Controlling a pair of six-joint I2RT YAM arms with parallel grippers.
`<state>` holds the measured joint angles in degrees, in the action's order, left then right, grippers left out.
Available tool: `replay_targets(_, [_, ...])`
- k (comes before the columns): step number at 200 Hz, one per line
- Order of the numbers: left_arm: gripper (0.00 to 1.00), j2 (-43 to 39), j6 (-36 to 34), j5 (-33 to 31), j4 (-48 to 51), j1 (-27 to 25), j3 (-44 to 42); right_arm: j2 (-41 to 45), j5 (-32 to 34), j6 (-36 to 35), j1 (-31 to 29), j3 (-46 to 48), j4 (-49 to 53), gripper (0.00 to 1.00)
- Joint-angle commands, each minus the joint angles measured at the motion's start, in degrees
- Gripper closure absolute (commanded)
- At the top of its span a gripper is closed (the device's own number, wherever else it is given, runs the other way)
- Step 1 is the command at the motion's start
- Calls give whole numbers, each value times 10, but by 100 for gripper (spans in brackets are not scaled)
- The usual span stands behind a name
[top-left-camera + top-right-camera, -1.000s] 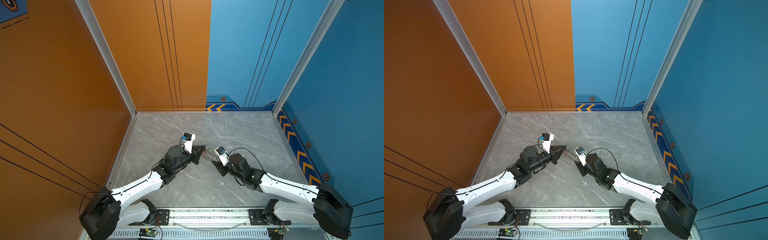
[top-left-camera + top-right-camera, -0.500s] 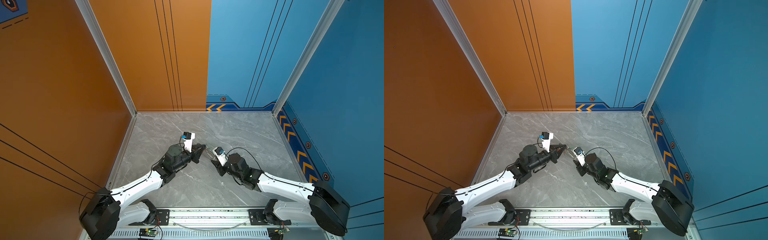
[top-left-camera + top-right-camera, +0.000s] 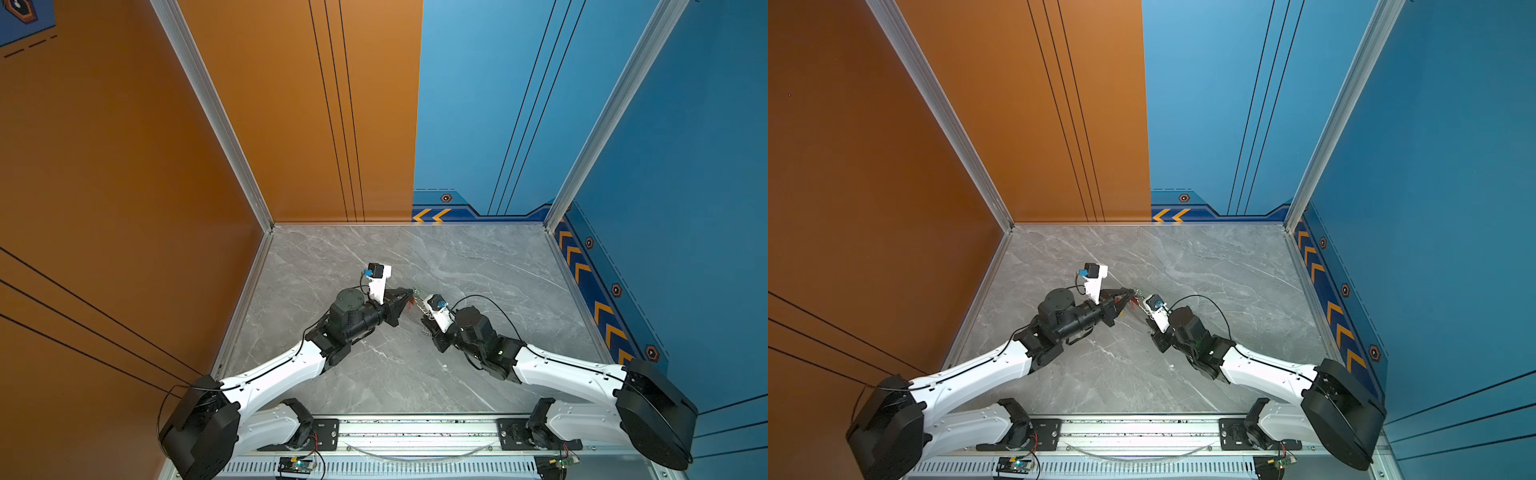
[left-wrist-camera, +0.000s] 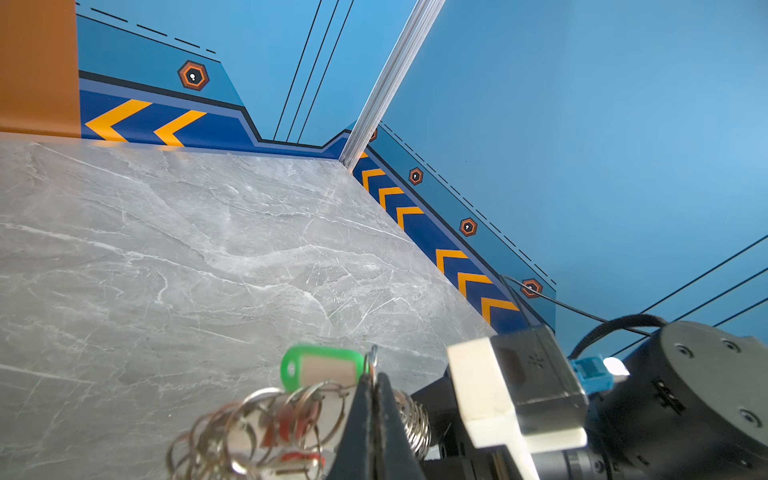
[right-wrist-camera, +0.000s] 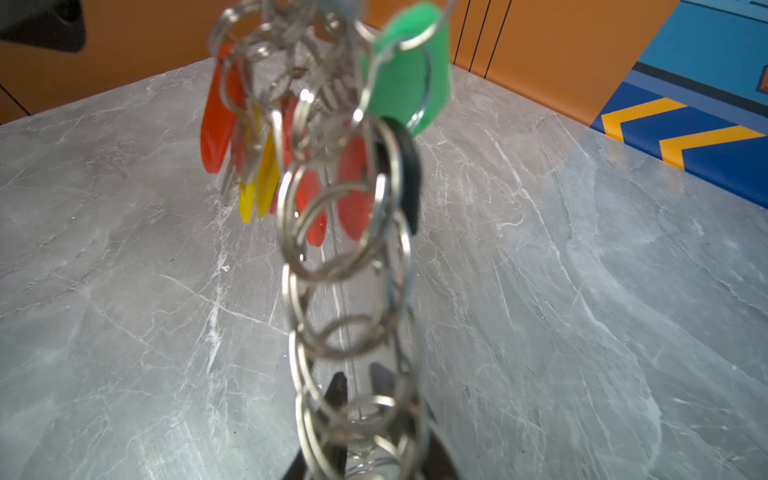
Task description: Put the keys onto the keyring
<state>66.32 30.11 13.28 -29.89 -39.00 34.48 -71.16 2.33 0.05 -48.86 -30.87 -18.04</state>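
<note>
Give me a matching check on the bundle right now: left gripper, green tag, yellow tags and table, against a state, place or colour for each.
Things:
1. left gripper
2. green tag
3. yellow tags
4. table

States, places, colours:
a. grey marble
b. hanging among red tags
c. shut on a ring
d. beside the left gripper's tip

Pairs: 1-c, 2-d, 3-b, 4-a
</note>
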Motion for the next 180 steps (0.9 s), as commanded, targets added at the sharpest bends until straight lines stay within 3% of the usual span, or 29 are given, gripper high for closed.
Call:
replay_targets(1, [100,-14,3,-16,1,9,19,11,-6,7,-2,1,5,85])
replay_targets(81, [100,-11,7,-21,11,16,17,16,-59,46,-8,0,5,96])
replay_targets(141, [100,-24,7,-20,11,19,17,29,-43,43,0,18,4,63])
replay_targets(180, [100,-24,12,-6,11,18,23,7,-66,39,5,9,1,57])
